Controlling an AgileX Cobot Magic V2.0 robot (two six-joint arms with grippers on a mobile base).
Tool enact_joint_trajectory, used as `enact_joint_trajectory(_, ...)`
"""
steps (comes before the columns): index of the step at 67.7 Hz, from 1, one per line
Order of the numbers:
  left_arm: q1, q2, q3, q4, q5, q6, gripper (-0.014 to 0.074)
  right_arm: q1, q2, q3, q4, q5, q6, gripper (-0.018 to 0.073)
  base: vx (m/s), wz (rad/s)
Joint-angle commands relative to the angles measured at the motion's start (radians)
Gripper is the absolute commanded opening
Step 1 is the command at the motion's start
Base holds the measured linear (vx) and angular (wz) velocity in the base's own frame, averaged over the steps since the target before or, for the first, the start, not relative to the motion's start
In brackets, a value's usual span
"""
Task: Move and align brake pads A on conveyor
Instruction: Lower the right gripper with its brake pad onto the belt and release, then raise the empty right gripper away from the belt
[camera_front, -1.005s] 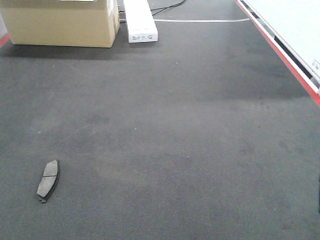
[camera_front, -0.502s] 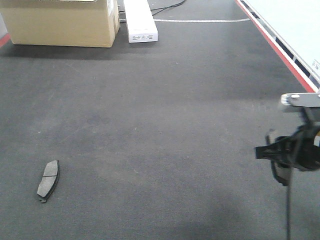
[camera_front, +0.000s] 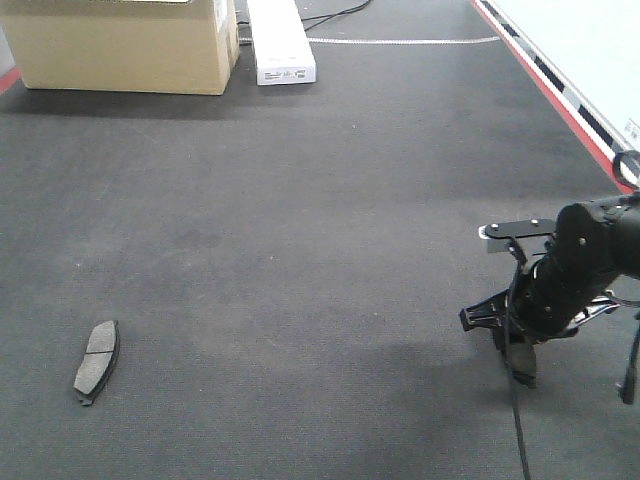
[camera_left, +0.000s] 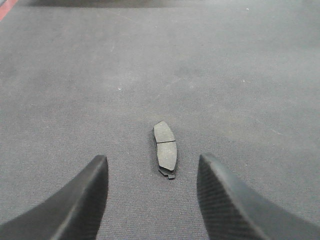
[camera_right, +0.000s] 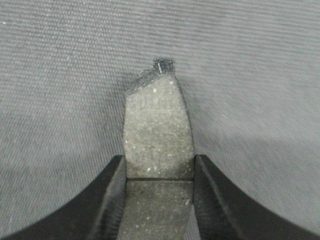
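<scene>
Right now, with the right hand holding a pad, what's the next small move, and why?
Probably lower the right hand a little and set its brake pad flat on the conveyor. The hand is shut on that pad, held end-down close over the belt at the right, while the other pad already lies flat at far left.

Front overview — wrist views near conveyor (camera_front: 300, 250)
</scene>
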Motion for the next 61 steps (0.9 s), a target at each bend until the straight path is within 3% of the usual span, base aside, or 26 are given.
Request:
enact_joint_trajectory(1,-0.004,0.013,-0.021,0.001,-0.075,-0.001,0.0375,-0.001,-0.018,-0.054,0.015,-0.019,-0.030,0.0062,0.00,0.00)
enact_joint_trajectory(16,-0.004,0.013,-0.021,0.001,-0.075,-0.001,0.0375,-0.001,0.047,-0.117,0.019,0.038,-0.033,0.0179,0.00,0.00)
enact_joint_trajectory(31,-0.004,0.013,-0.021,0.001,-0.075,-0.001,0.0375,-0.001,0.049,-0.162,0.007,0.045,-0.003,0.0426,0.00,0.00)
enact_joint_trajectory(39,-0.004,0.013,-0.021,0.001,-0.075,-0.001,0.0375,-0.001,0.015,-0.163,-0.030,0.039,0.049,0.0507,0.00,0.00)
enact_joint_trajectory(61,-0.004,0.013,-0.021,0.001,-0.075,-0.001,0.0375,-0.001,-0.232,-0.161,-0.032,0.056,0.055,0.0515,0.00,0.00)
